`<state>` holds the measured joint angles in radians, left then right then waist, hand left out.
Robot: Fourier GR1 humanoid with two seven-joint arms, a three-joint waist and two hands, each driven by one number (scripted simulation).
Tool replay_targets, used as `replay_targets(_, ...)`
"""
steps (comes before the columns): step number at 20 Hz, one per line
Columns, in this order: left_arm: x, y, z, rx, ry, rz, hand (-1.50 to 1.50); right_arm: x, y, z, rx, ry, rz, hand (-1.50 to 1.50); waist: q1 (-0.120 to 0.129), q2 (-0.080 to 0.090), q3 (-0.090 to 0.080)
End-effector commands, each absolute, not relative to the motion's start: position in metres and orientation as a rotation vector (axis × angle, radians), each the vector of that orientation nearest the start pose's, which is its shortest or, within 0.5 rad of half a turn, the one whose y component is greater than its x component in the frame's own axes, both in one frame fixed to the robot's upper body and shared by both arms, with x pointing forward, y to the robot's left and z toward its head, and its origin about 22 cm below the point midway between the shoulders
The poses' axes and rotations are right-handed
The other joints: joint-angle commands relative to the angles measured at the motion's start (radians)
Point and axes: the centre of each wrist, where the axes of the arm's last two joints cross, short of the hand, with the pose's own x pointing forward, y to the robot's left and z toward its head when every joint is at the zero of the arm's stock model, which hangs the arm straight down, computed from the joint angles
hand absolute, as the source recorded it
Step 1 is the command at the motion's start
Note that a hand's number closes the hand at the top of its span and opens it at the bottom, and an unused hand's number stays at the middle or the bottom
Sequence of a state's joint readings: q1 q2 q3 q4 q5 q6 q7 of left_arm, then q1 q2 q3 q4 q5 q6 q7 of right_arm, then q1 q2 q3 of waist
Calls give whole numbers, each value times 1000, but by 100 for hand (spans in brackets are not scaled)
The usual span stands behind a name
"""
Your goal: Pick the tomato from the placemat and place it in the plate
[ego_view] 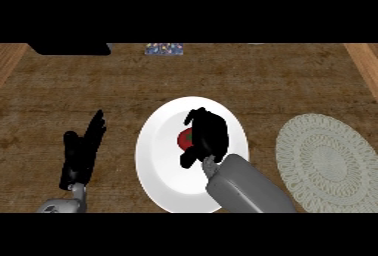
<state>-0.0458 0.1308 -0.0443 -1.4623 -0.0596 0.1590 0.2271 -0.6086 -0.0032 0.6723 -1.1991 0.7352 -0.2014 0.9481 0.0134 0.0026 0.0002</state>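
A white plate lies in the middle of the wooden counter. My right hand hangs over the plate with its fingers curled round a red tomato, of which only a small part shows at the hand's left side. Whether the tomato touches the plate cannot be told. The round, pale woven placemat lies to the right of the plate with nothing on it. My left hand rests open at the lower left, fingers straight and pointing up, apart from the plate.
A black object sits at the counter's far left edge. A small patterned item lies at the far edge near the middle. Light wooden strips border the counter at both sides.
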Motion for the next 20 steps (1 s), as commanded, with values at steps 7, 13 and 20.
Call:
replay_targets(7, 254, 247, -8, 226, -1282, -20, 0, 273, -42, 79, -472, -1621, 444, -150, -22, -5, 3)
replay_targets(13, 243, 256, -20, 251, -1291, -26, 0, 261, -75, 74, -306, -1651, 243, -150, -15, -2, 0)
replay_targets(20, 248, 235, -2, 239, -1286, -35, 0, 254, -92, 31, -224, -1680, 246, -150, -10, -3, 0)
